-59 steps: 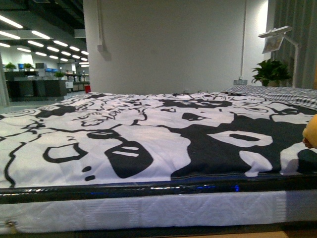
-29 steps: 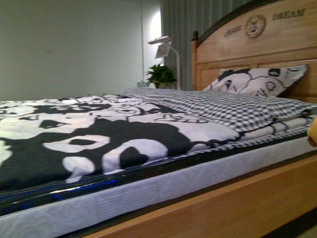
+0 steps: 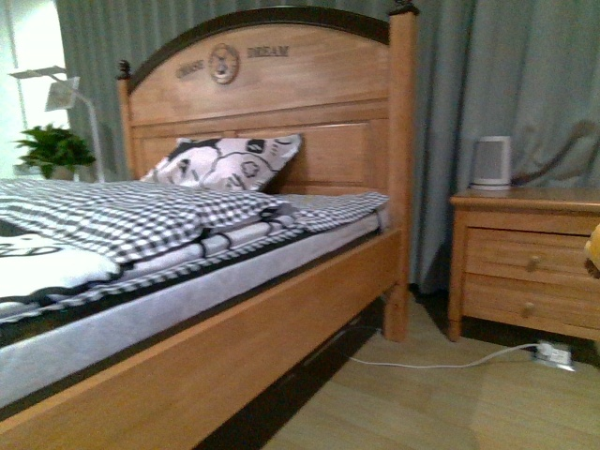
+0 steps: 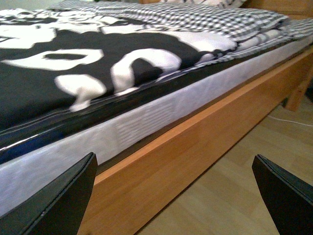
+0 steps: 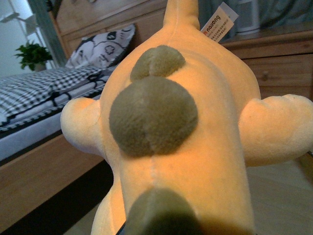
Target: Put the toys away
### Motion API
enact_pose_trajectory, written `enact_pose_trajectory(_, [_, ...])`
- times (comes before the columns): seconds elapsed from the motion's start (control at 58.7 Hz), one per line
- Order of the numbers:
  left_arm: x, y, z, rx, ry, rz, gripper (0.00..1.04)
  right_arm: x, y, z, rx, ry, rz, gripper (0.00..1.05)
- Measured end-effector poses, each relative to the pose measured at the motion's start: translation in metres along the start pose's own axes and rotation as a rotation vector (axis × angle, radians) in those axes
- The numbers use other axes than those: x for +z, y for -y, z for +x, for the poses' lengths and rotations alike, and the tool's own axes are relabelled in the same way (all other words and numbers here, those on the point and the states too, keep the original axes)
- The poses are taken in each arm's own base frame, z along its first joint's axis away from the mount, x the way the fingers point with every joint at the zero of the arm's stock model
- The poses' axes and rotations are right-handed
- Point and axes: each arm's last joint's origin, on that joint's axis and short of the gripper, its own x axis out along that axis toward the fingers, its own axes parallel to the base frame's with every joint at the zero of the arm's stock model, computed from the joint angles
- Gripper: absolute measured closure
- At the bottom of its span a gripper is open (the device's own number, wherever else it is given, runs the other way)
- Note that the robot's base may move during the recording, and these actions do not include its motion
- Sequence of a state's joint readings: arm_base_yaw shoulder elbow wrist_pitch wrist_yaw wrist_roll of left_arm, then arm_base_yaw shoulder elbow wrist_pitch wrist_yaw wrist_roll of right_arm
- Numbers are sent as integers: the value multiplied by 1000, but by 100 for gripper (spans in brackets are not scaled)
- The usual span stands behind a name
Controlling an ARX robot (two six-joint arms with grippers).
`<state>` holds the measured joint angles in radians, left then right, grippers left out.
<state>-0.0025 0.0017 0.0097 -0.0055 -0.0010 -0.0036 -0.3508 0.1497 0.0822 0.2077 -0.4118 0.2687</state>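
Soft orange-yellow plush animal (image 5: 210,122) hangs aloft at right wrist, not yet stowed; jaws of right gripper hidden, cannot tell; left gripper (image 4: 173,159) spread wide, empty.

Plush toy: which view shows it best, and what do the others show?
Right wrist view: the orange-yellow plush toy fills the picture, and its olive-brown pads are clear. The front view catches only a yellow sliver at its right edge. The left wrist view shows none of it.
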Motion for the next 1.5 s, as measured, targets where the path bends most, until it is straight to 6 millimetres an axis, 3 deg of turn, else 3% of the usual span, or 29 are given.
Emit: enact_pose_trajectory(1.499, [0,0,0,-2,1,1,6,0,0,0,0,1,0,97])
